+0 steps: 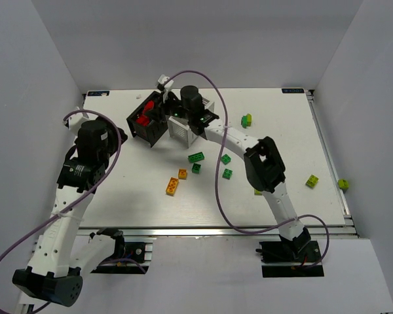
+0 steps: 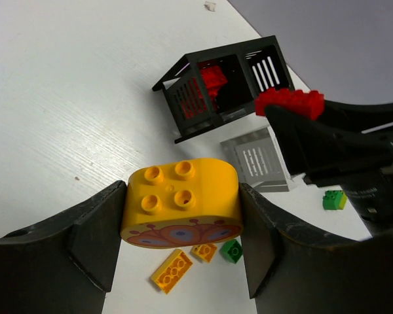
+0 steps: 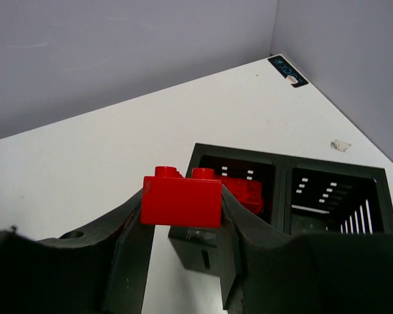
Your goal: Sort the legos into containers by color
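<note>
My left gripper (image 2: 181,212) is shut on a rounded orange-yellow lego (image 2: 181,196) with a flower print, held above the table. My right gripper (image 3: 181,203) is shut on a red lego (image 3: 181,199), also visible as the red lego (image 2: 289,101) in the left wrist view, just over the near edge of the black container (image 1: 147,127). Another red lego (image 3: 245,193) lies in that container's left compartment; the other compartment looks empty. The white container (image 1: 182,129) stands right beside it, partly under the right arm. Orange legos (image 1: 172,186) and green legos (image 1: 196,157) lie loose mid-table.
Yellow-green legos lie to the right: one pair (image 1: 247,120) near the back, one (image 1: 312,181) near the right edge, one (image 1: 343,184) off the board past the rail. The right arm (image 1: 265,163) stretches across the table's middle. Grey walls close in three sides.
</note>
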Motion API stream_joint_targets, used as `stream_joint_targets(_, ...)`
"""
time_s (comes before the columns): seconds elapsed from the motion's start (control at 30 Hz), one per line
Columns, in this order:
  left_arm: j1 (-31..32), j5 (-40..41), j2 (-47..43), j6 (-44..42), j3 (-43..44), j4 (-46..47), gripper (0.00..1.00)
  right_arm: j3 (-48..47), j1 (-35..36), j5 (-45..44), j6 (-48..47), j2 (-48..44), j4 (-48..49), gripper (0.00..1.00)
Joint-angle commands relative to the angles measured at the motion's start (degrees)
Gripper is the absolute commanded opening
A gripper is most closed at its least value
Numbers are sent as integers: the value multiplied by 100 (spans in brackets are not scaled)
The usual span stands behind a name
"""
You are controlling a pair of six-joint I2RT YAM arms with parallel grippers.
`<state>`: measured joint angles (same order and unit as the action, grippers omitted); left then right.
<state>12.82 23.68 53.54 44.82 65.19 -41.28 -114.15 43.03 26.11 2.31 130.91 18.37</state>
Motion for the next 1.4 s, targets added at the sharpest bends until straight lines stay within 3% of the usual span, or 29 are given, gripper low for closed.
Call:
stream_joint_targets(0.0,-16,224,-185,-87,-76,-161,0,-547,153,-483,-213,320,711,8)
stream_joint_targets(0.33,-8,277,-440,79,-278,-328,0,-978,250,-932,-617,1164,1195,22)
stream_joint_targets(0.57,-8,190,-379,106,-270,-363,0,-987,250,-1081,-679,1340,1309,40)
stream_joint_targets(0.67,-16,163,-362,97,-235,-381,0,-969,250,-1047,-705,1358,1292,61)
stream_joint_targets(0.87,-16,93,-441,167,-278,-372,0,-864,250,-976,-810,1279,1257,75)
stream_joint_targets(0.97,-16,58,-485,220,-314,-372,0,-855,250,-932,-811,1226,1257,75)
stream_joint_targets(1.17,-16,-310,-529,203,-384,-171,0,-549,154,-512,-871,621,1266,76)
stream_joint_targets(1.3,-16,-907,-467,133,-559,294,0,58,-109,480,-1074,-300,1073,89)
stream_joint_targets(1.37,-8,-1110,-441,124,-700,611,0,243,-206,658,-1127,-583,827,89)
